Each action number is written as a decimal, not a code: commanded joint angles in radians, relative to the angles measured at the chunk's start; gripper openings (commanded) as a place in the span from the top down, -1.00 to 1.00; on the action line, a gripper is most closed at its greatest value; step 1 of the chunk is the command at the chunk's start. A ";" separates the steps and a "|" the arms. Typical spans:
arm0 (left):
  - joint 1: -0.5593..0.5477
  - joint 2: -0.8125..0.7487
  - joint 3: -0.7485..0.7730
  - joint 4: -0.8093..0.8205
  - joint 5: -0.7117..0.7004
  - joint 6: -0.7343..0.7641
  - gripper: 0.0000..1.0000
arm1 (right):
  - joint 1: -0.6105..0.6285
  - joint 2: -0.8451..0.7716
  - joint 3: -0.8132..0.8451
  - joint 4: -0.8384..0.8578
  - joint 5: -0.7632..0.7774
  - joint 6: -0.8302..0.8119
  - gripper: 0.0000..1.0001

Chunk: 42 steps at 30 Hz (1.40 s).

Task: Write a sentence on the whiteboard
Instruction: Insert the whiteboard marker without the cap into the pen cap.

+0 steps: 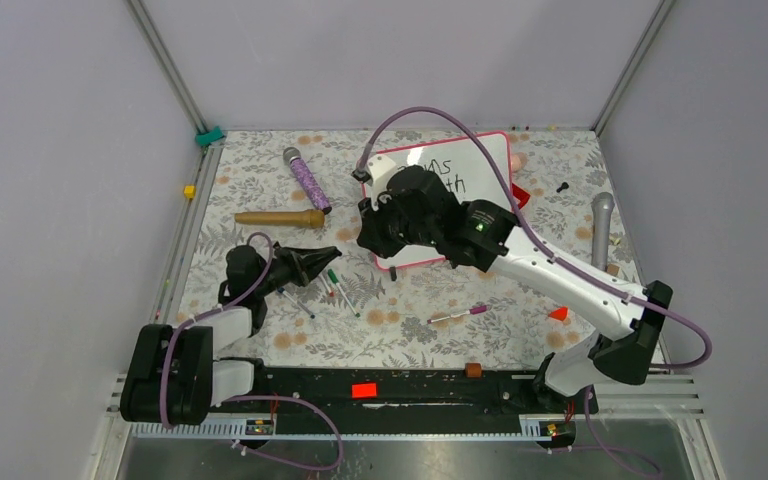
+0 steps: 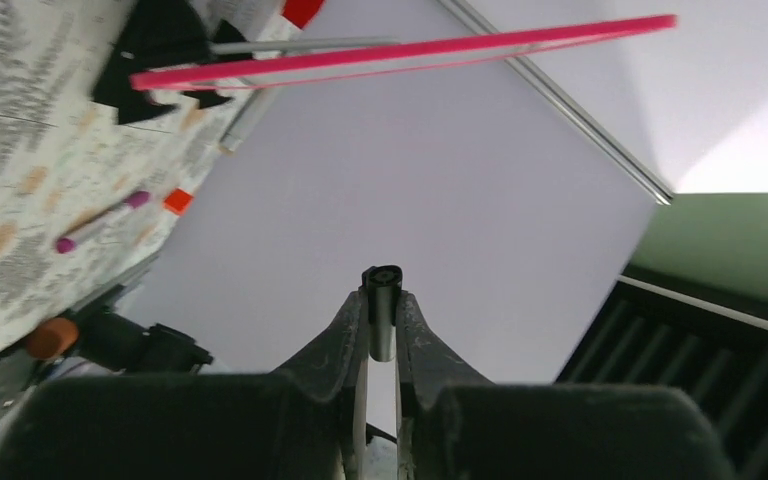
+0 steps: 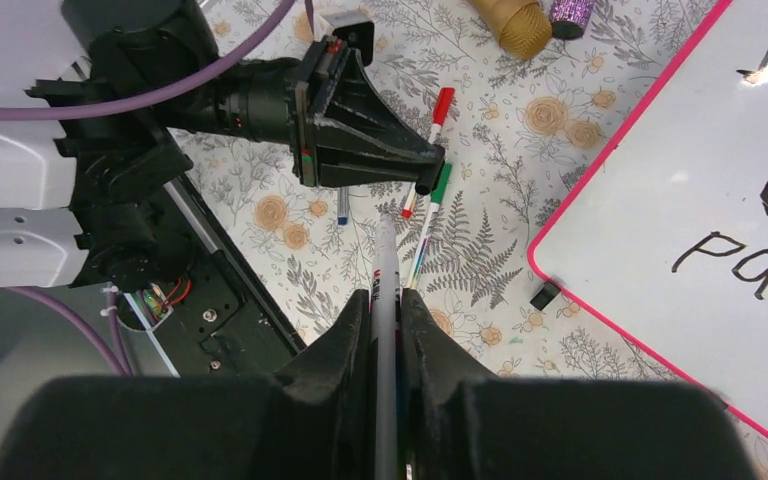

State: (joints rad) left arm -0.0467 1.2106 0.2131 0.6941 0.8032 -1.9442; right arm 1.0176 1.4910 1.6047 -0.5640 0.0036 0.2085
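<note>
The whiteboard (image 1: 480, 160) lies at the back centre, half covered by my right arm; it also shows in the right wrist view (image 3: 680, 190) and edge-on in the left wrist view (image 2: 410, 50). Parts of the sentence (image 1: 447, 176) show in black, with more strokes in the right wrist view (image 3: 750, 265). My right gripper (image 3: 387, 300) is shut on a white-barrelled marker (image 3: 386, 255), off the board's near left corner (image 1: 370, 240). My left gripper (image 2: 382, 305) is shut on a small black marker cap (image 2: 382, 285), and its tip (image 1: 328, 262) points toward the right gripper.
Red and green pens (image 1: 338, 285) lie under the left gripper's tip. A purple-capped marker (image 1: 457, 317) lies in front of the board. A purple microphone (image 1: 307, 180), a tan one (image 1: 280, 218) and a grey one (image 1: 601, 225) lie about. A small red block (image 1: 521, 196) sits by the board's right edge.
</note>
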 commanded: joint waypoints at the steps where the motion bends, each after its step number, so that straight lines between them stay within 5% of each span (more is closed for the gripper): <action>1: -0.001 -0.053 0.007 0.252 -0.047 -0.203 1.00 | 0.016 0.046 0.009 0.024 0.008 -0.035 1.00; 42: -0.009 -0.110 -0.031 0.183 -0.025 -0.199 1.00 | 0.017 0.176 0.106 0.032 0.034 -0.044 1.00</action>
State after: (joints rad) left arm -0.0517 1.1244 0.1860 0.8551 0.7654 -2.0880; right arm 1.0260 1.6604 1.6619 -0.5621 0.0105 0.1791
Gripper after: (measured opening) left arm 0.080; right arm 0.155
